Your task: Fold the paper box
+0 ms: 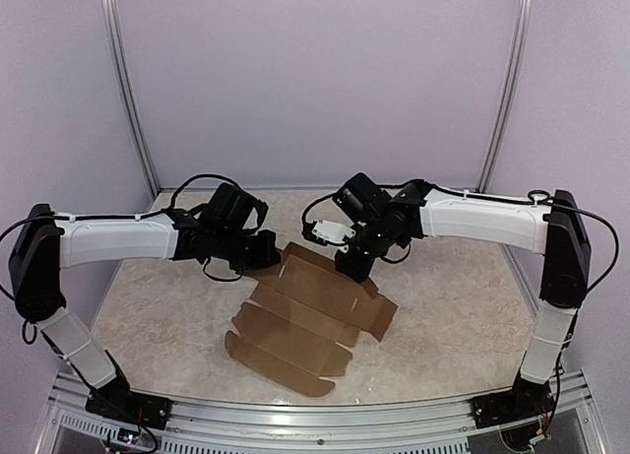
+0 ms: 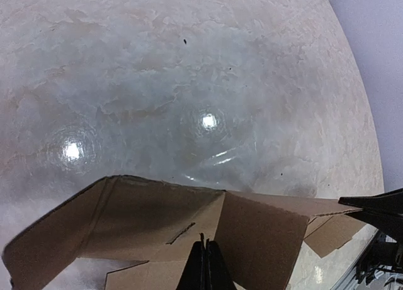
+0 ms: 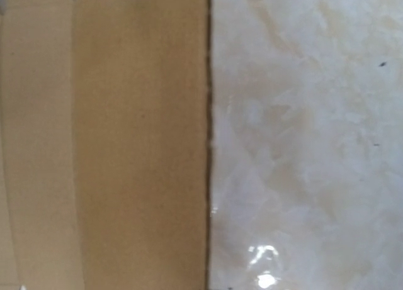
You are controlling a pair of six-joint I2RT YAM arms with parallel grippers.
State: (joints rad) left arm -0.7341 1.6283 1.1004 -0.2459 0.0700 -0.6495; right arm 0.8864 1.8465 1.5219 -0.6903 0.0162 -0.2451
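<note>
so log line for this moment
box: unfolded sheet on table | left fingers: shut, at its far-left edge | right fingers: shut, at its far edge

My table [image 1: 443, 306]: pale marbled top, glossy, with light glints on it. I note the paper box [image 1: 305, 321] lying on it mid-table, plain brown and opened out. It runs on a slant from far centre toward the near edge, a little left. The near panels lie flat. The far-left flaps stand up off the surface. One straight edge on the far right is held up off the marble.
</note>
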